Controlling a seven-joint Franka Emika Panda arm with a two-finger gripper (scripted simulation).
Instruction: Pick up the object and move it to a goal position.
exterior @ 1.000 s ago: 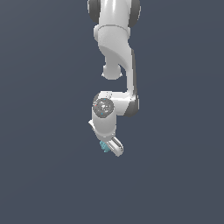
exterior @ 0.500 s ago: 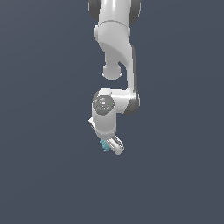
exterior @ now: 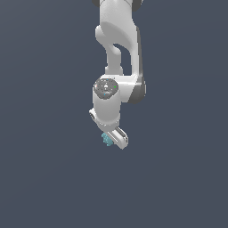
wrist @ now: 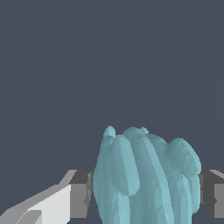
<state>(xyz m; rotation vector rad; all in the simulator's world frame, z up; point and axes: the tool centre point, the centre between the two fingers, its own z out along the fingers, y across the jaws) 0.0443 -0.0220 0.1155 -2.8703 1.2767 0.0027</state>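
Teal-blue ridged object [wrist: 144, 177] sits clamped between the gripper [exterior: 115, 139] pads — the pick looks done; carrying it to the unseen goal remains.

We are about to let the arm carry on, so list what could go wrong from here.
1. The teal blob is lumpy and ridged, and sits between the claw's fingers. Uneven contact could let it twist or slip out.
2. In the exterior view only a small part of the blob shows beside the claw, so a loosening hold would be hard to notice there.
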